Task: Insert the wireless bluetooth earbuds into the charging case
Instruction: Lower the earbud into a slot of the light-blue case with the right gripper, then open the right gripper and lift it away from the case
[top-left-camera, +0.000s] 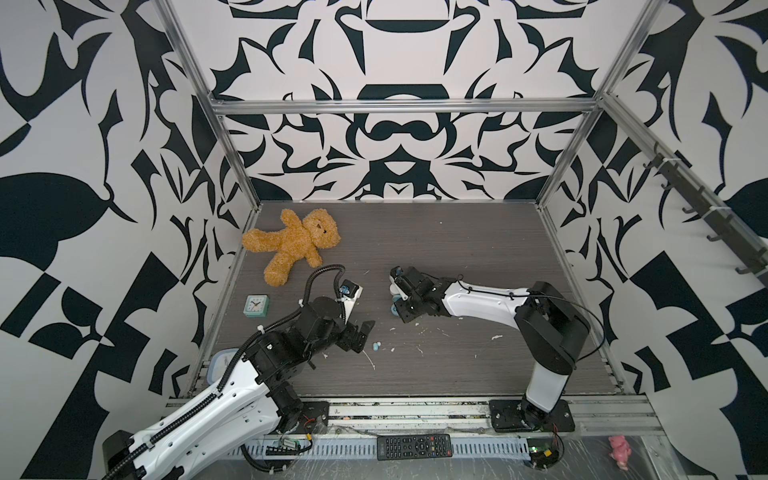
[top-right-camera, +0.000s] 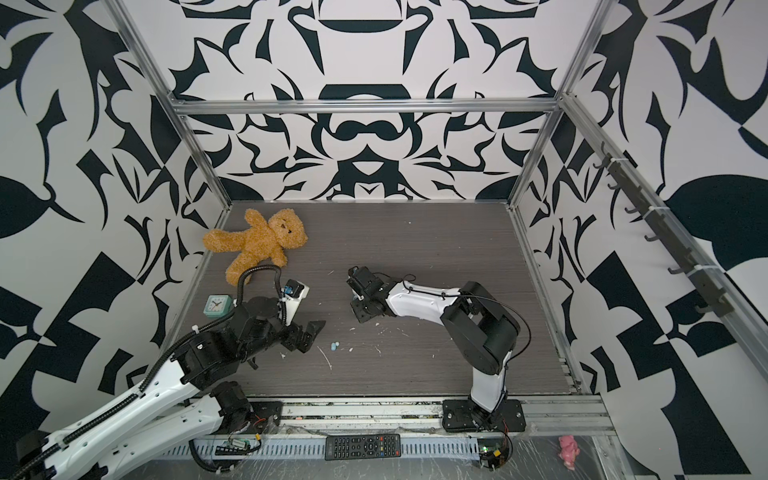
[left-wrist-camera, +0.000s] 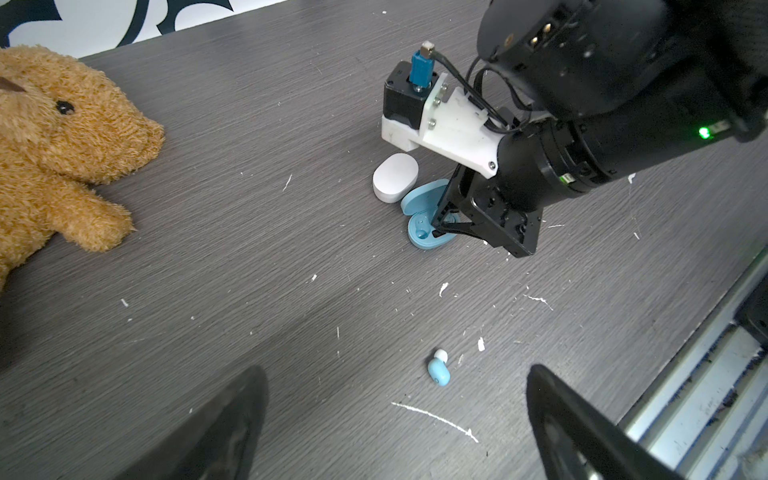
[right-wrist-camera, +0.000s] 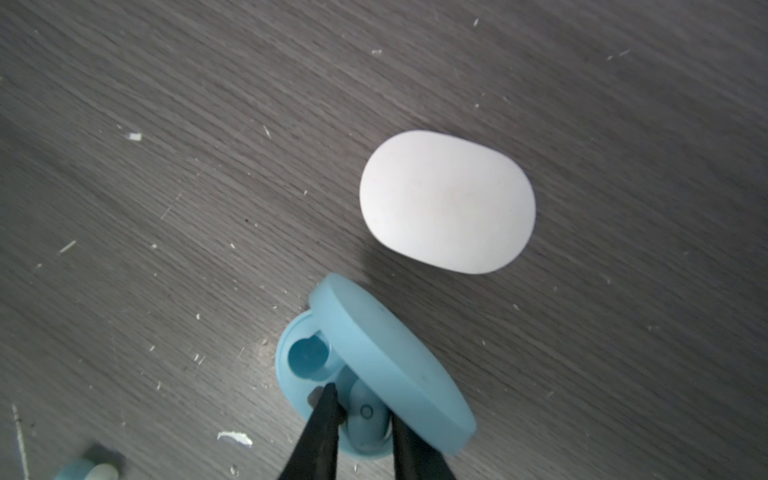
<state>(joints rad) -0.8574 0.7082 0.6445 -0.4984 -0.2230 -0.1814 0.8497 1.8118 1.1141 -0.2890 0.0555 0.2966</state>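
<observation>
Now one blue earbud is bracketed in the open case by narrowly parted right jaws — gripped or freed cannot be told; left jaws are held wide, empty, over the spare earbud, readied for pickup.

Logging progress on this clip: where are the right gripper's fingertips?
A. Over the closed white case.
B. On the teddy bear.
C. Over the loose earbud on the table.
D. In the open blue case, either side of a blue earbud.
D: the right wrist view shows the right gripper straddling a light blue earbud in the open blue case.
</observation>
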